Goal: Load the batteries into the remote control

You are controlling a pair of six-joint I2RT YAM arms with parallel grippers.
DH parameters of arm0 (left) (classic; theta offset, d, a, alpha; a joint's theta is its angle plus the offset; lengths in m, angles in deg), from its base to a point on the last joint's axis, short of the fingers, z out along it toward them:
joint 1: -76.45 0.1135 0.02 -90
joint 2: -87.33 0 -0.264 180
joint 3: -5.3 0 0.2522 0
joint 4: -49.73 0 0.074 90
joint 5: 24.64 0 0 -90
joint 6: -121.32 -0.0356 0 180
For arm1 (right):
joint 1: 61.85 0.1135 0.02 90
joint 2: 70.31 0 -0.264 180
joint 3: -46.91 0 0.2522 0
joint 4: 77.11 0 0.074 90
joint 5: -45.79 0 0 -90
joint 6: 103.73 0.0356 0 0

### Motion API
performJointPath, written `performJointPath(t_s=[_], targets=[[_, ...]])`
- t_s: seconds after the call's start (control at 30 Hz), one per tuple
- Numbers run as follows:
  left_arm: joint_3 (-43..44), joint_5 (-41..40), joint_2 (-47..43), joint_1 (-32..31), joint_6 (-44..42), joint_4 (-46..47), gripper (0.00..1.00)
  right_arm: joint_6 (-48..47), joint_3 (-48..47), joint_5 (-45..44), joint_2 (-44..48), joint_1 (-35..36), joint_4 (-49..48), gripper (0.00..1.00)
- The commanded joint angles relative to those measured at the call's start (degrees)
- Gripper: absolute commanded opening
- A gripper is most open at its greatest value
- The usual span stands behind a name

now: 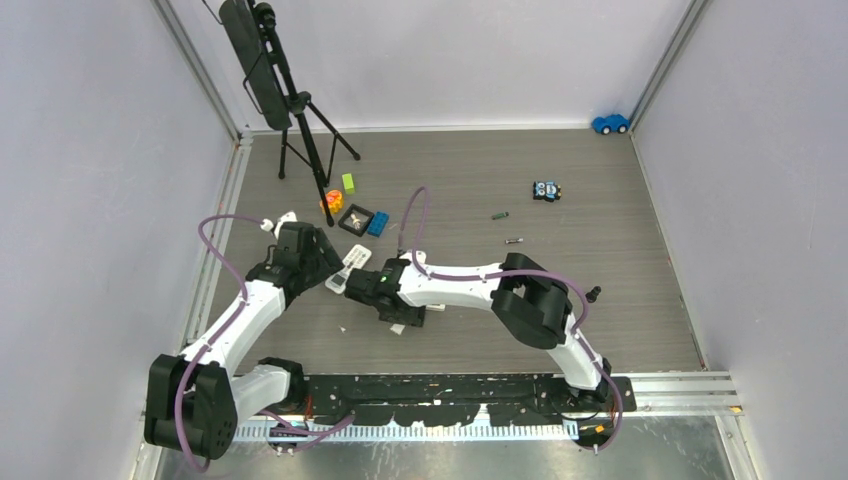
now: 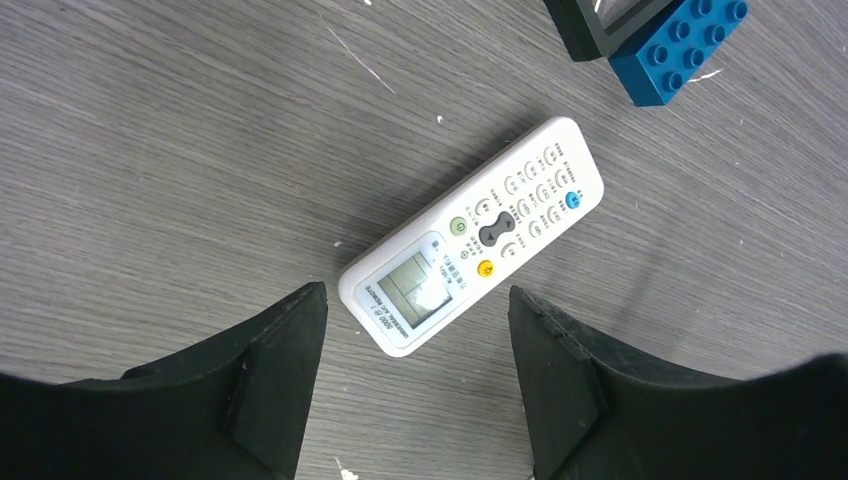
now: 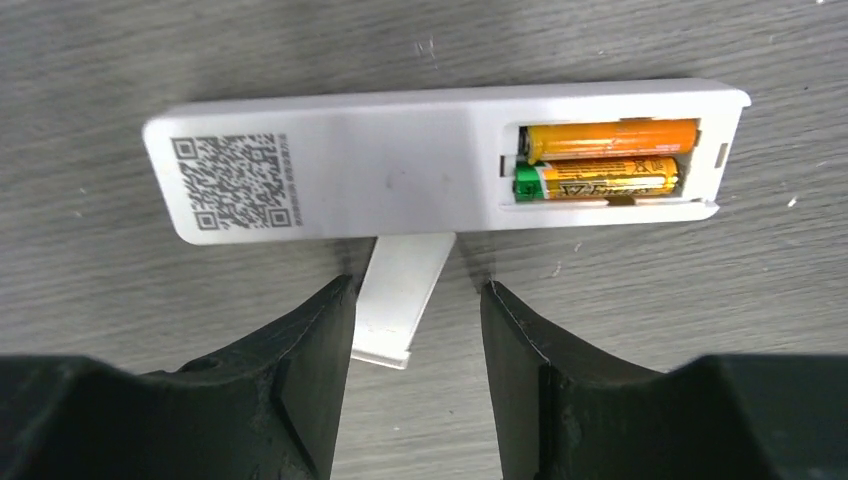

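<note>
A white remote control (image 3: 400, 175) lies face down in the right wrist view, its battery bay open. Two orange batteries (image 3: 605, 157) sit side by side in the bay. The loose white battery cover (image 3: 398, 300) lies flat on the table between the fingers of my right gripper (image 3: 418, 283), which is open; the left finger touches the cover's edge, with a gap on the other side. A second white remote (image 2: 475, 230) lies face up ahead of my left gripper (image 2: 416, 292), open and above the table. Two more batteries (image 1: 500, 215) (image 1: 513, 241) lie loose further back.
A black frame (image 1: 356, 220) and blue brick (image 1: 378, 223) lie just beyond the remotes, with orange and green bricks (image 1: 347, 182) near a black tripod (image 1: 300, 130). A toy robot (image 1: 545, 191), blue car (image 1: 610, 123), black knob (image 1: 594, 294) and small white piece (image 1: 397, 328) lie around.
</note>
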Motion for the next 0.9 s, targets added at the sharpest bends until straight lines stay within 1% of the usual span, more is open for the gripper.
performJointPath(t_s=[0.0, 0.13, 0.23, 0.37, 0.47, 0.6, 0.67, 0.73, 0.87], targets=[[-0.2, 1.7, -0.6, 0.3, -0.6, 3.1, 0.68, -7.7, 3.5, 6.6, 3.0, -0.3, 0.8, 0.54], [-0.3, 2.4, -0.7, 0.4, -0.5, 3.2, 0.68, -10.8, 8.5, 10.4, 5.4, -0.4, 0.1, 0.52], [-0.4, 2.9, -0.7, 0.4, -0.5, 3.5, 0.68, -12.1, 11.3, 11.7, 7.4, -0.4, -1.5, 0.50], [-0.2, 3.5, -0.2, 0.3, -0.6, 3.8, 0.68, -15.8, 11.3, 14.0, 7.3, -0.4, -4.0, 0.51], [-0.1, 4.0, 0.2, 0.4, -0.5, 4.0, 0.68, -19.5, 10.4, 12.6, 6.8, -0.3, -3.8, 0.51], [-0.2, 4.9, 0.2, 0.3, -0.7, 4.3, 0.68, -26.5, 10.2, 9.2, 7.2, -0.4, -4.1, 0.58], [-0.1, 5.2, 0.1, 0.3, -0.6, 4.4, 0.68, -30.5, 10.6, 8.7, 7.7, -0.4, -5.3, 0.59], [0.1, 5.3, 0.0, 0.3, -0.7, 4.2, 0.68, -34.5, 10.5, 9.3, 7.9, -0.4, -6.6, 0.58], [0.5, 5.5, -0.4, 0.4, -0.7, 3.7, 0.68, -39.8, 10.7, 9.1, 8.3, -0.5, -8.2, 0.53]])
